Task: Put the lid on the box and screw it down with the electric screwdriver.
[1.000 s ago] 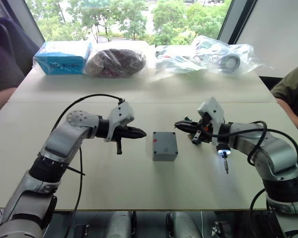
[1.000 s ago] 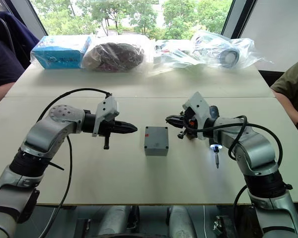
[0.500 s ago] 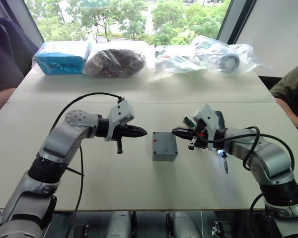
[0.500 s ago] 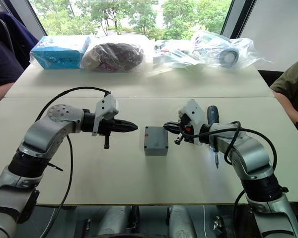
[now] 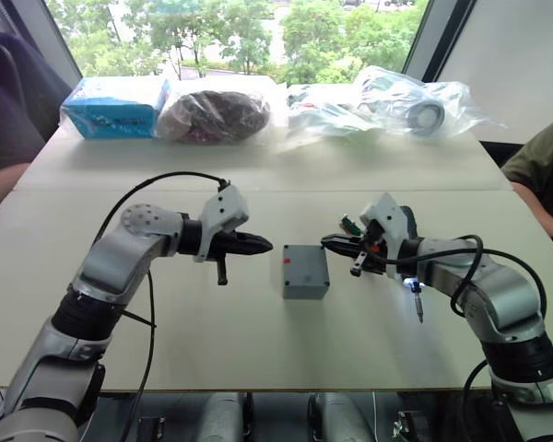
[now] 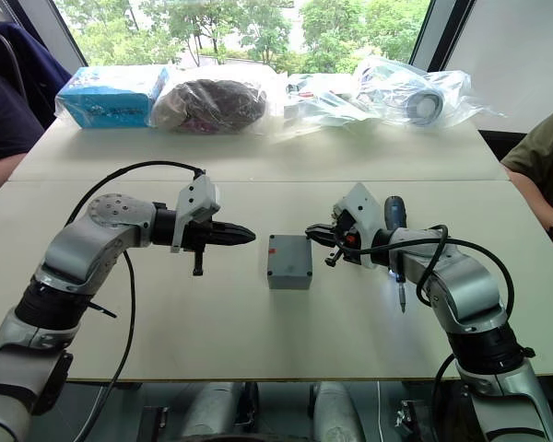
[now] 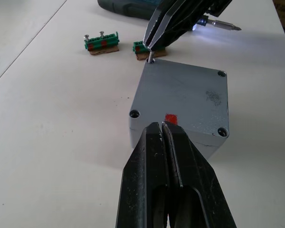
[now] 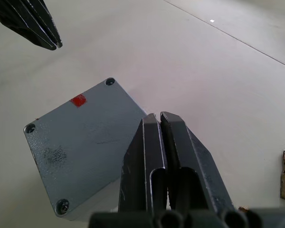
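Already the lid (image 7: 183,97) sits on the box (image 5: 305,271): rigid, light plastic. Right pincer (image 7: 152,47) pinches a screw at its corner; left pincer (image 5: 263,246) closed, empty.

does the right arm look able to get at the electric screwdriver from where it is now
Probably yes. The electric screwdriver lies on the table right beside the right gripper, behind its wrist, with nothing on top. But that gripper is shut at the box corner, apparently on a small screw, so it must first let go and pull back.

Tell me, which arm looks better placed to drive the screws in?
Right, probably. The right gripper pinches a screw at one box corner, and the electric screwdriver lies beside that arm. The left gripper hangs shut, farther off.
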Controlling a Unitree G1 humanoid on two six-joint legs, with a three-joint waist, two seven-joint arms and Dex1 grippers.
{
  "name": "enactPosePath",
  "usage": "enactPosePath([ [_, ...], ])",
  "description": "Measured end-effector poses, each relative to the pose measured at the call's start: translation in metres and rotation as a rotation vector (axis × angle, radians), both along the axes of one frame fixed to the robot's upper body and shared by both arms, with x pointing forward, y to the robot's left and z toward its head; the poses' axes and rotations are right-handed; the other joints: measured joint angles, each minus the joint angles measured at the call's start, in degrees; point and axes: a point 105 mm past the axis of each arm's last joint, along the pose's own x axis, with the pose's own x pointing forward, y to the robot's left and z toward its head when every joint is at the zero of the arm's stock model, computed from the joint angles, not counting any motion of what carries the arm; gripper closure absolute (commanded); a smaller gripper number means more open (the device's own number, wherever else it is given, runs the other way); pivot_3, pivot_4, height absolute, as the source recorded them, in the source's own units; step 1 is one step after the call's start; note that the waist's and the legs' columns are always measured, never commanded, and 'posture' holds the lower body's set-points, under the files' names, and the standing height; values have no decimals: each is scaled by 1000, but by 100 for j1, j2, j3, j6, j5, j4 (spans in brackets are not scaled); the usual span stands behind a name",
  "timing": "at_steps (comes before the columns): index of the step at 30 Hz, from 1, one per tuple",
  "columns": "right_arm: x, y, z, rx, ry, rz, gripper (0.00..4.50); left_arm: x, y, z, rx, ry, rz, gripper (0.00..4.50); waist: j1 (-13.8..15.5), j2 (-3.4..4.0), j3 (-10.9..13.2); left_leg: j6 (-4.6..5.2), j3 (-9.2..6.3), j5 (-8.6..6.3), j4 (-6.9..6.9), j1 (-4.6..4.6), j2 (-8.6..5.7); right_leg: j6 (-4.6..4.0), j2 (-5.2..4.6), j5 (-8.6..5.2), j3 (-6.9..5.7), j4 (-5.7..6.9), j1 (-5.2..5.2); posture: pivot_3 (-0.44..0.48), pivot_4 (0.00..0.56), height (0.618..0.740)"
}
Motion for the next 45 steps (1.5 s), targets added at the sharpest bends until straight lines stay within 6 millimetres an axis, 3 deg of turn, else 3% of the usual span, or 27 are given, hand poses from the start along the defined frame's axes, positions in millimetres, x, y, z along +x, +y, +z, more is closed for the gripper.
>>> enactPosePath([
  [21,2,-1,-8,-10,32,-1,4492,0,-1,0,-3,-2,1,4500,-1,0,0,0,0,0,0,0,0,0,0,0,0,0,0,0,150,740],
  [30,5,-2,-9,-18,25,-8,913,0,-1,-1,-7,-1,5,4500,-2,0,0,0,0,0,0,0,0,0,0,0,0,0,0,0,150,740],
  [36,9,-12,14,51,5,-47,913,-1,-6,1,-42,13,-9,4500,8,0,0,0,0,0,0,0,-1,0,-2,0,0,0,1,0,150,740],
  [38,15,-28,28,82,17,-121,913,-3,-9,5,-73,33,-19,4500,8,0,0,0,0,0,0,-1,-1,0,-3,0,0,1,1,0,150,740],
  [40,22,-57,44,66,27,-239,298,-4,-11,14,-102,28,-35,4500,9,1,0,0,0,0,0,-1,-2,0,-5,0,-1,1,2,0,150,740],
  [42,24,-84,54,32,78,-346,35,-6,-14,24,-111,4,-62,4500,8,1,1,0,0,0,-1,-1,-2,0,-5,0,-1,-1,1,0,150,740],
  [45,21,-104,57,10,189,-429,35,-12,-18,31,-103,-26,-115,4500,-21,4,-1,1,4,-1,-4,2,2,-1,-2,0,3,-2,-3,0,150,740],
])
